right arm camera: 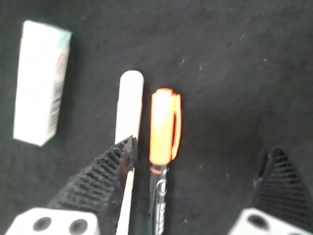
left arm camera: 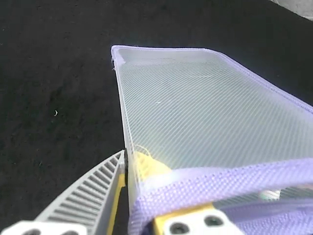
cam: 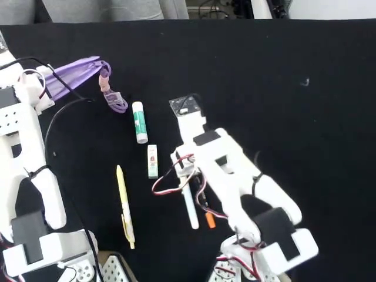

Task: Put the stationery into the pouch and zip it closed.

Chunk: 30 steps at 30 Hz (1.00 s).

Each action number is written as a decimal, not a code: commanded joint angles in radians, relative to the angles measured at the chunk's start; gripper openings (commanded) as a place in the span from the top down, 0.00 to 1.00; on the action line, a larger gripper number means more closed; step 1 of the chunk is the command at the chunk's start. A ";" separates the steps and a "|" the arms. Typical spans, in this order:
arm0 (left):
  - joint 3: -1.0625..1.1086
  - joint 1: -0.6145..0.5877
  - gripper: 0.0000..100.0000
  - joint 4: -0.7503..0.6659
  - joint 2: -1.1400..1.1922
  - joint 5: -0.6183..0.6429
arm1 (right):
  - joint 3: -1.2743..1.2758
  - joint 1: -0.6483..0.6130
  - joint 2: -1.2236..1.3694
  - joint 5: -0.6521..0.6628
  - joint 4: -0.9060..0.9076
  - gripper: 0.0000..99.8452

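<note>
My left gripper (left arm camera: 128,171) is shut on the edge of the purple-trimmed mesh pouch (left arm camera: 195,117), which is held at the table's far left (cam: 73,73). A pink and purple zipper strap (cam: 111,97) hangs from it. My right gripper (right arm camera: 195,166) is open, low over an orange marker (right arm camera: 164,125) that lies between its fingers. A white pen (right arm camera: 129,105) lies beside one black finger (right arm camera: 105,176). The right arm (cam: 205,153) partly hides both pens. A white eraser (cam: 152,161), a glue stick (cam: 140,122) and a yellow pen (cam: 124,205) lie to the left.
The black table (cam: 294,88) is bare on its right half. Red and white cables (cam: 170,182) loop off the right arm near the eraser. The left arm (cam: 29,153) stands along the left edge.
</note>
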 commanded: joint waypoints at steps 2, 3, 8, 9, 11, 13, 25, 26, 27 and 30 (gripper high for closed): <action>-0.016 0.010 0.97 -0.006 0.005 0.011 | -0.050 0.025 0.074 0.000 -0.075 0.62; -0.016 0.008 0.97 -0.006 0.005 0.011 | -0.062 0.025 0.090 -0.003 -0.074 0.62; -0.016 0.008 0.97 -0.006 0.005 0.009 | -0.168 0.025 0.194 -0.003 0.015 0.62; -0.016 0.008 0.97 -0.006 0.005 0.009 | -0.185 0.025 0.216 0.000 0.029 0.63; -0.016 0.008 0.97 -0.006 0.005 0.009 | -0.217 0.025 0.249 0.003 0.040 0.67; -0.016 0.010 0.97 -0.006 0.005 0.009 | -0.237 0.025 0.268 0.005 0.041 0.75; -0.018 0.016 0.97 -0.005 -0.005 0.012 | -0.245 0.026 0.260 0.005 0.035 0.99; -0.022 0.016 0.97 0.000 -0.005 0.012 | -0.246 0.026 0.260 0.005 0.035 0.99; -0.025 0.018 0.97 0.002 -0.006 0.014 | -0.246 0.026 0.260 0.005 0.035 0.99; -0.031 0.038 0.97 0.002 -0.006 0.014 | -0.259 0.026 0.251 0.035 0.035 0.99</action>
